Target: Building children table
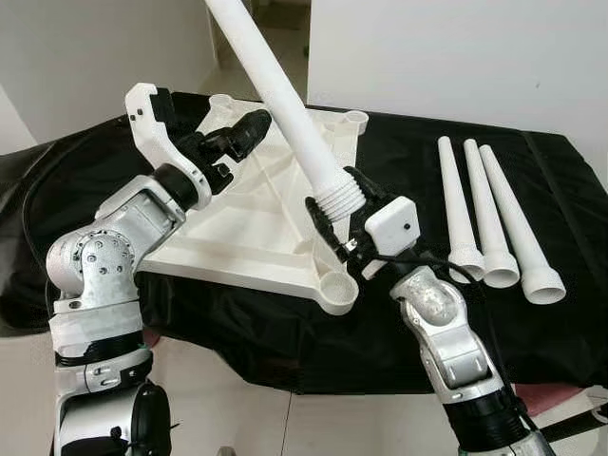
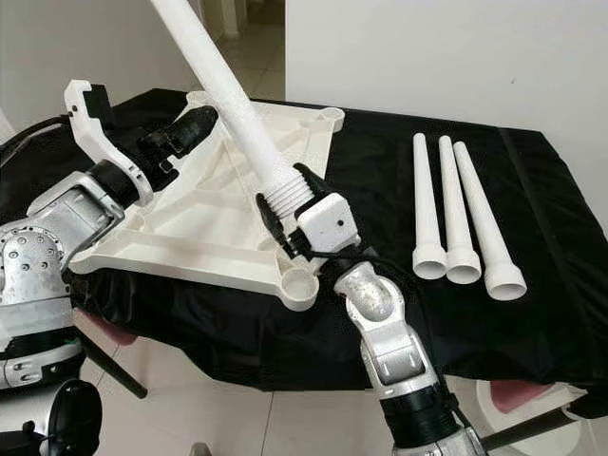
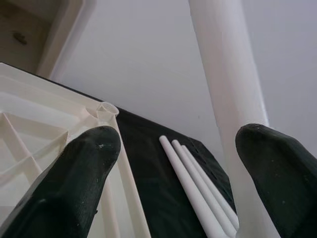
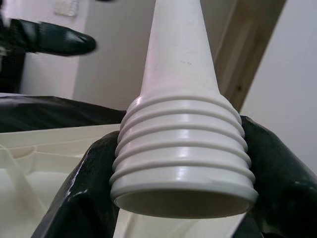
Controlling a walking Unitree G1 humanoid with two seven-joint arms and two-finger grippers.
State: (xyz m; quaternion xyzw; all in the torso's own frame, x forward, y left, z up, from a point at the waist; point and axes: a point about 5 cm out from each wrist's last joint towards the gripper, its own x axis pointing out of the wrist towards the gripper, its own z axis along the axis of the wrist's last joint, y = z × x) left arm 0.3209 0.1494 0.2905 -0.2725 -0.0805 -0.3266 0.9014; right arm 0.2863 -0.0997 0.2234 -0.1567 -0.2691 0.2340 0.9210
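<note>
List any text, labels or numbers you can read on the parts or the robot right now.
None readable.
The held leg, its threaded end in the right gripper: plain white, no marking.
The tabletop, upside down on the black cloth: bare ribs, no moulded text legible.
The three spare legs: unmarked.
The left gripper and both arms: no label visible.
</note>
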